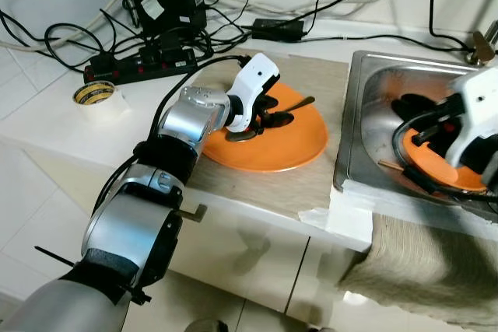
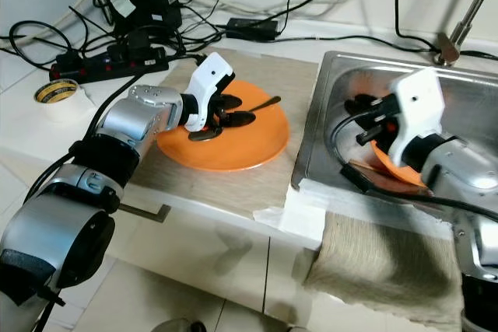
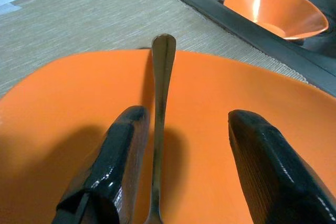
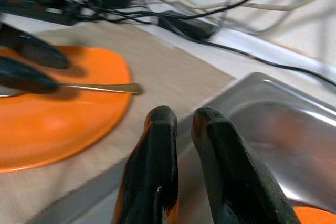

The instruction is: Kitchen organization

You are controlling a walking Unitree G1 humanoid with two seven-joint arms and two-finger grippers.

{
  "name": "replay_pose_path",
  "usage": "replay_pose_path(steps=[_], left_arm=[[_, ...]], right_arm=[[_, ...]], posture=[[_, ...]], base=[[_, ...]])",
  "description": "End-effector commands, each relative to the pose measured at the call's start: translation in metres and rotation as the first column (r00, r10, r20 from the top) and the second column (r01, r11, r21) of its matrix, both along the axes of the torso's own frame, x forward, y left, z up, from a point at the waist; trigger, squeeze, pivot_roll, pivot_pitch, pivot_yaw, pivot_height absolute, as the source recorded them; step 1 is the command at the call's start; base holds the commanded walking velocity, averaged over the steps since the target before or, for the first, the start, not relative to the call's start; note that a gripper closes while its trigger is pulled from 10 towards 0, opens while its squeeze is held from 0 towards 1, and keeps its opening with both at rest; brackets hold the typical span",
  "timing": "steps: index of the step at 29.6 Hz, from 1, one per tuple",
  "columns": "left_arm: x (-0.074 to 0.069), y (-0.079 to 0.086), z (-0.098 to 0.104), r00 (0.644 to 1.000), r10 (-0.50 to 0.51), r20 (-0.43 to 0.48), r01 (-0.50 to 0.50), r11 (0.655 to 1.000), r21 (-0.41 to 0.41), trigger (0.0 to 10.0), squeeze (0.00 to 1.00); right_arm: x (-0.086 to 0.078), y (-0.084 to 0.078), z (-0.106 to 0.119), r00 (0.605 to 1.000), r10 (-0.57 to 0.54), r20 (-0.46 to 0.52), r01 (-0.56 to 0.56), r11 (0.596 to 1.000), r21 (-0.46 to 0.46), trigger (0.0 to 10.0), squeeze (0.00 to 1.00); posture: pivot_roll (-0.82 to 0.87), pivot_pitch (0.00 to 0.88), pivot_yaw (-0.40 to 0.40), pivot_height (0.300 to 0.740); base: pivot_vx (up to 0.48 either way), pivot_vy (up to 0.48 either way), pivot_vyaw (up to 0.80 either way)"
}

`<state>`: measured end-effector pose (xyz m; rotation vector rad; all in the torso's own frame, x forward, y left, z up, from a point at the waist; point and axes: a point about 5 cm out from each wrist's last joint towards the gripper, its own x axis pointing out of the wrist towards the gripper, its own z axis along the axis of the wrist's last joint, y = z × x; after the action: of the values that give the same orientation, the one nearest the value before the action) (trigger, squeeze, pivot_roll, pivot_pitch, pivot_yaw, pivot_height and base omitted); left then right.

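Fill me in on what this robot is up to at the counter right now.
The left gripper is low over the orange plate on the counter mat, fingers open on either side of a spoon lying on the plate, not yet closed on it. The right gripper is over the sink, fingers nearly together, above an orange bowl sitting in the basin. Whether it holds anything is unclear.
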<state>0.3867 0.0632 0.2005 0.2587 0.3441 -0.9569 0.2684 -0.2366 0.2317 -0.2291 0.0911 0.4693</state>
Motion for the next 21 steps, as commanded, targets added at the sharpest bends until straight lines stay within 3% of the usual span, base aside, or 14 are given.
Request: replay_pose_path(steps=[1,14,21], left_arm=[[0.0,0.003,-0.004,1.0,0.008,-0.008,-0.008,1.0,0.016,10.0,0.0],[-0.004,0.002,-0.013,0.999,0.002,-0.044,-0.001,1.0,0.021,10.0,0.0],[-0.005,0.006,-0.027,0.997,0.02,-0.076,-0.015,0.998,0.065,10.0,0.0]], right_arm=[[-0.008,0.005,0.002,0.996,0.075,-0.038,-0.075,0.997,0.004,10.0,0.0],[-0.007,0.011,0.006,0.982,0.167,-0.088,-0.166,0.986,0.013,10.0,0.0],[-0.004,0.018,0.009,0.978,0.191,-0.081,-0.189,0.981,0.033,10.0,0.0]], posture=[[-0.15,0.0,0.052,0.74],[-0.15,0.0,0.037,0.74],[-0.14,0.0,0.033,0.74]], base=[[0.0,0.0,0.0],[0.0,0.0,0.0],[0.0,0.0,0.0]])
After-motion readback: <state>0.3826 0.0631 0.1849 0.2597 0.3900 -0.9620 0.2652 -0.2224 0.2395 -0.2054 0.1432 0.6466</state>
